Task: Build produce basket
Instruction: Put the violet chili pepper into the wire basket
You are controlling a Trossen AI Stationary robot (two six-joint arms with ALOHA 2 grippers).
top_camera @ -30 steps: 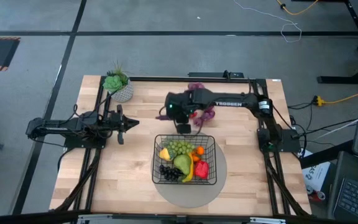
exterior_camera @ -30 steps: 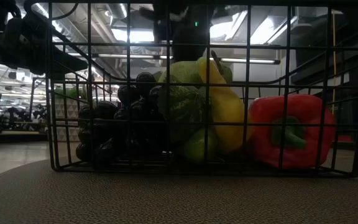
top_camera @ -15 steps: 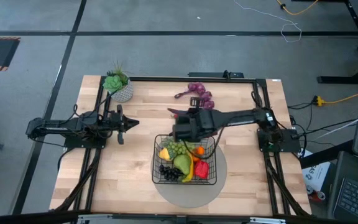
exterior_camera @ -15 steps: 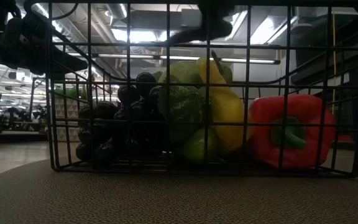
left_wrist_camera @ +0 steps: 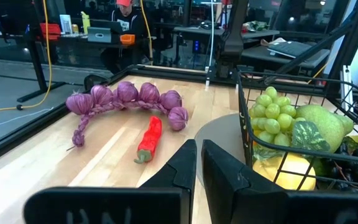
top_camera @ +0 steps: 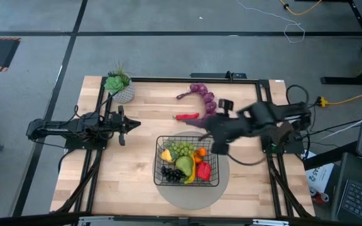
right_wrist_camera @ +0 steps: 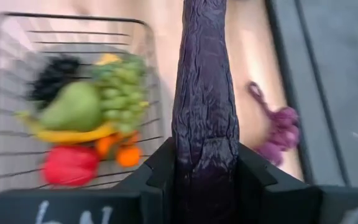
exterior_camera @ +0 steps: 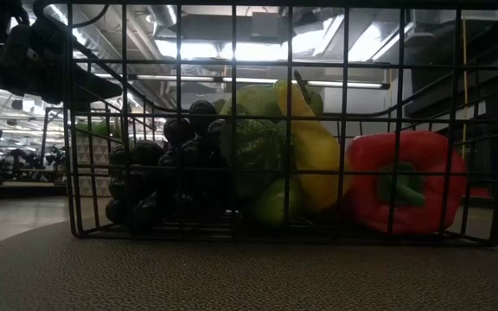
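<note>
The black wire basket (top_camera: 156, 160) stands on a round grey mat and holds green grapes, a pear, a banana, a red pepper, orange pieces, a lemon and dark grapes (exterior_camera: 158, 173). My right gripper (top_camera: 213, 129) hovers just beyond the basket's far right corner, shut on a long dark purple, wrinkled vegetable (top_camera: 197, 123). A small red chili (top_camera: 186, 116) and a purple braided bunch (top_camera: 201, 94) lie on the wood beyond the basket. My left gripper (top_camera: 123, 124) waits shut, left of the basket. My right gripper pinches the dark purple vegetable between its two fingers (right_wrist_camera: 160, 171) at one end (right_wrist_camera: 205, 146). The rest sticks out forward past the fingertips, along the fingers. It is lifted clear of table and basket, its free end (top_camera: 190, 122) pointing toward the table's left.
A white pot with a green succulent (top_camera: 119, 86) stands at the far left corner. Bare wood lies left of the basket and along the near edge. The round mat (top_camera: 225, 166) reaches out past the basket on its right and near sides.
My right gripper, with the dark vegetable, has come from beside the purple bunch toward the near edge over the basket's far rim. It has then swung toward the table's right as the arm folded back. This has uncovered the red chili and the purple bunch.
</note>
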